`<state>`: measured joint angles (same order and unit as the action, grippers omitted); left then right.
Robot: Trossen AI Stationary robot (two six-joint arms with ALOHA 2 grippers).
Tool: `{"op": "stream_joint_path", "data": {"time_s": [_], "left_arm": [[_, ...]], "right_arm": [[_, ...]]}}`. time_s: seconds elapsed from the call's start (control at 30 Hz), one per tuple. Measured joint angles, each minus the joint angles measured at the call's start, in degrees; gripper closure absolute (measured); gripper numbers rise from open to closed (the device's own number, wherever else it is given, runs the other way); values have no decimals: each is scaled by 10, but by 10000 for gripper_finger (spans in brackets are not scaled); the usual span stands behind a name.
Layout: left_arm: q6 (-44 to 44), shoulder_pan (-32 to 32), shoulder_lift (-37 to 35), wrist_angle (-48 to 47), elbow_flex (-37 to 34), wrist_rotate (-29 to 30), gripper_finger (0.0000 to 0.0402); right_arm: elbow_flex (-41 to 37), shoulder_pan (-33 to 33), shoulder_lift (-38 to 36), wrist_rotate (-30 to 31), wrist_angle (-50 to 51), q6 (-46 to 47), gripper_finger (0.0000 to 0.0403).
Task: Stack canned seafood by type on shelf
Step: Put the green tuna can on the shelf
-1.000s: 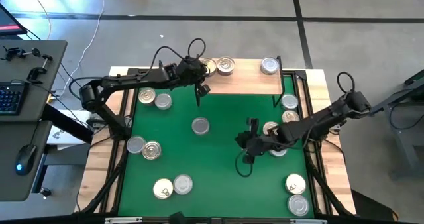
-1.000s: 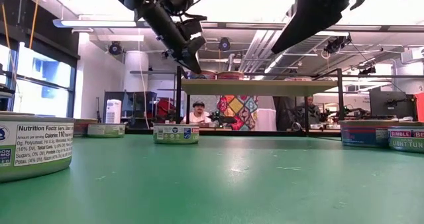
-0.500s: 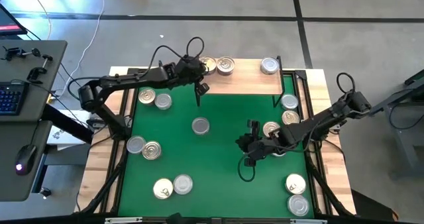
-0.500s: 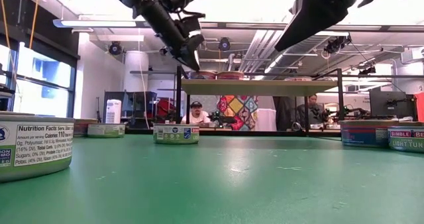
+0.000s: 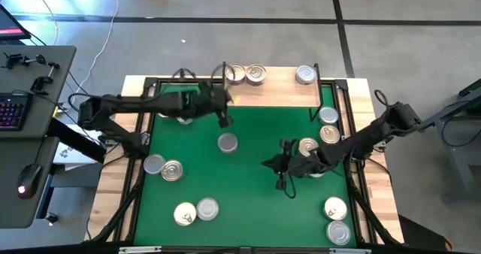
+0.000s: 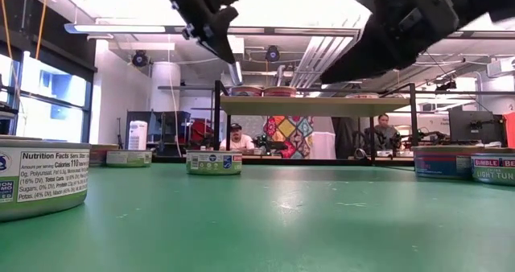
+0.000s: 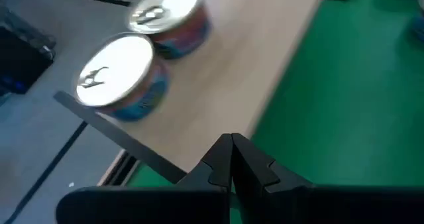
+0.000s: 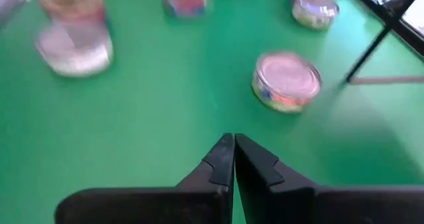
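- The left hand (image 5: 223, 119) hangs above the green mat (image 5: 248, 201), just in front of the near edge of the shelf (image 5: 278, 92). Its two fingers are pressed together and it holds nothing.
- In the left wrist view the same hand (image 7: 232, 159) points at the light-wood board of the shelf (image 7: 238, 71), where two tins (image 7: 142, 55) stand side by side, just beside each other.
- The right hand (image 5: 284, 177) is over the mat, right of the middle, and its fingers are also fully closed — nothing is between them.
- In the right wrist view this hand (image 8: 233, 159) looks across the mat at a single tin with a silver lid (image 8: 286, 80); more tins stand farther away.
- The shelf stands at the far side of the table (image 5: 113, 186). It carries three tins: a pair (image 5: 246, 74) near its left end and one tin (image 5: 305, 74) near its right end.
- The other tins are spread on the mat: one alone (image 5: 228, 142) near the centre, two at the left (image 5: 164, 167), two at the near left (image 5: 195, 211), two at the near right corner (image 5: 336, 220) and some along the right edge (image 5: 328, 124).
- In the low view the shelf (image 6: 314, 105) stands on thin black legs behind the mat, and one tin (image 6: 214, 162) sits in front of it.
- People are seen in the room behind the table.
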<state>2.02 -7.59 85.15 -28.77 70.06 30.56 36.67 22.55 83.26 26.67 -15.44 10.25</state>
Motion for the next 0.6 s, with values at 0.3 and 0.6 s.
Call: {"op": "stream_joint_path", "data": {"time_s": [0.3, 0.6], "left_arm": [[71, 160, -4, 29, -43, 62, 401], [194, 259, -6, 218, -202, 64, 402]], "right_arm": [[-56, 17, 0, 12, -93, 41, 398], [-56, 60, 0, 20, -86, 14, 398]]}}
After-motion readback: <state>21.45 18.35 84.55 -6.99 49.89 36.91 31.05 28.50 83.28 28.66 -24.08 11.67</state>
